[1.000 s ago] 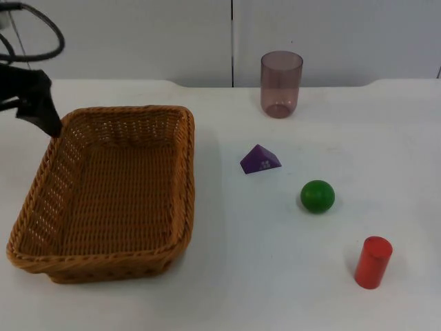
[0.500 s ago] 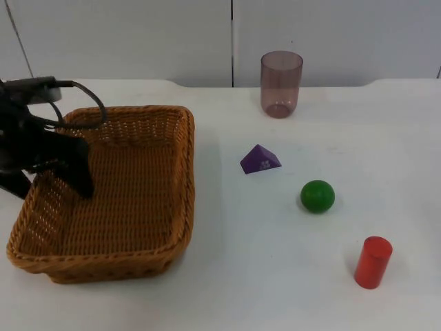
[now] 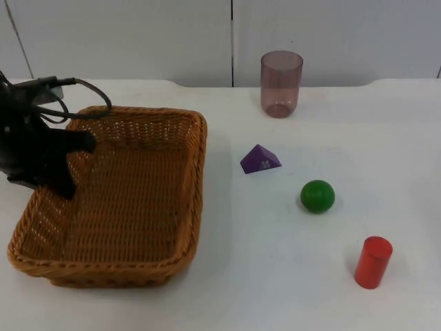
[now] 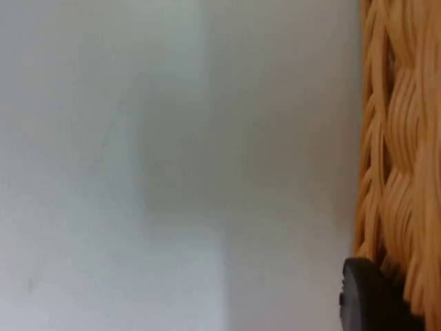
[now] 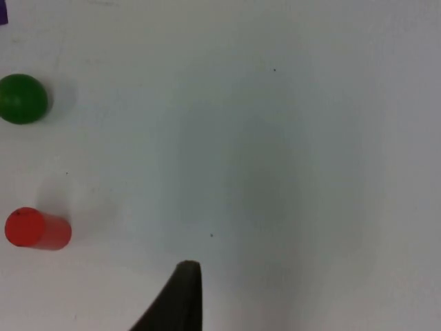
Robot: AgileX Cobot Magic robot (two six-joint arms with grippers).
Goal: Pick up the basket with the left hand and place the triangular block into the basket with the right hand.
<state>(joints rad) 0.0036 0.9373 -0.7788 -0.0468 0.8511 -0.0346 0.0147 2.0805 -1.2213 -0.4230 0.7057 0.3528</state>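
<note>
Meanwhile, at the basket, the left gripper sits over the rim at nine o'clock; whether its fingers are closed on the wicker cannot be told from the top view, though the left wrist view shows a black fingertip touching the weave's outer face. The step in hand looks to be the grasp and lift. Done well, that likely means pinching the rim wall squarely, one finger inside and one outside, then raising it level so the far side does not drag on the table.

Well apart, toward three o'clock from the basket, lies the purple triangular block, flat on the table and untouched. The right gripper waits over bare table, with the green ball and the red cylinder in its wrist view; its opening cannot be judged.

A tinted cup stands at twelve o'clock from the block, the ball near at four o'clock, the cylinder farther the same way. Nothing lies between block and basket; the ball looks the likeliest thing to be nudged on the right arm's way in.
</note>
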